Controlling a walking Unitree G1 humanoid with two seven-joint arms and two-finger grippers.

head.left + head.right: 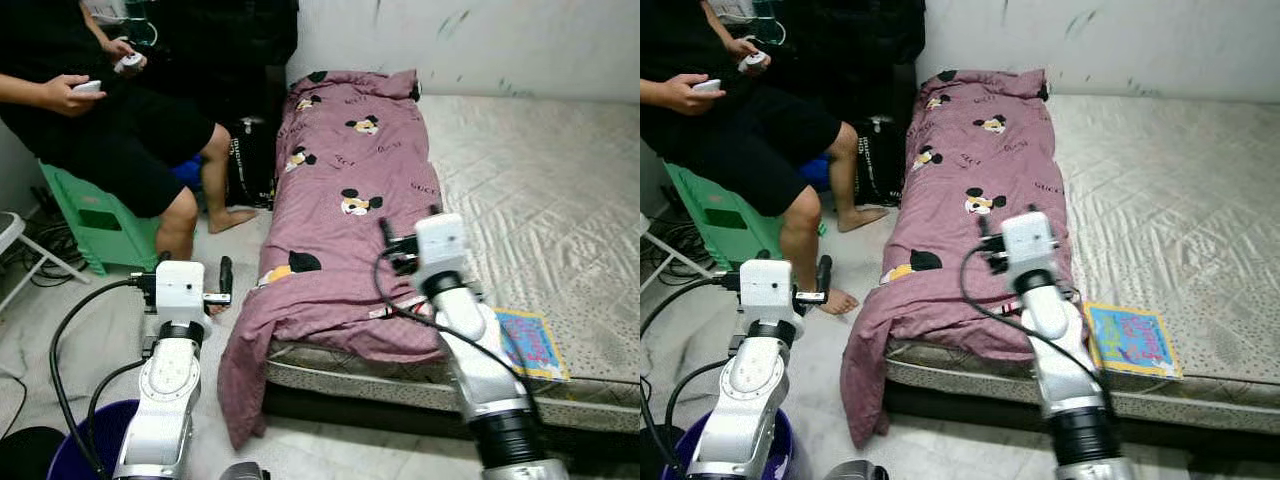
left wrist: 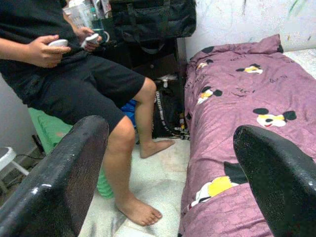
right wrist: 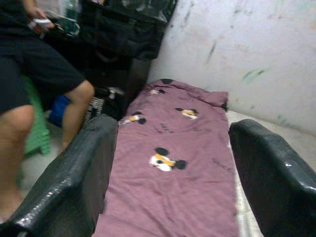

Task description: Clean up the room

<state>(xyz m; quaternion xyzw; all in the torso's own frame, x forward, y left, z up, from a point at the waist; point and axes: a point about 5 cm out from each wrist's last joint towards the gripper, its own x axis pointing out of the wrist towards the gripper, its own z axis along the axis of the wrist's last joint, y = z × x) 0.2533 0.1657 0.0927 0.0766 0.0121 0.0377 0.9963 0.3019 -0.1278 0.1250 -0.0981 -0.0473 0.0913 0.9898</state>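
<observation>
Blanket [image 1: 335,200]: your purple one with the cartoon mouse heads runs down the left side of the mattress [image 1: 540,190], and its near end spills over the edge toward the floor.
Book [image 1: 528,343]: colourful, lying flat at the mattress's front edge, just right of your right arm.
Left tool [image 2: 168,173]: fingers spread wide apart, gripping nothing, held up over the floor left of the bed.
Right tool [image 3: 170,173]: also wide open and empty, hovering above the blanket's near half.
Person [image 1: 110,110]: sitting on a green stool [image 1: 100,225] left of the bed, small white things in both hands.
Bucket [image 1: 95,440]: dark blue, by your left arm on the floor.
</observation>
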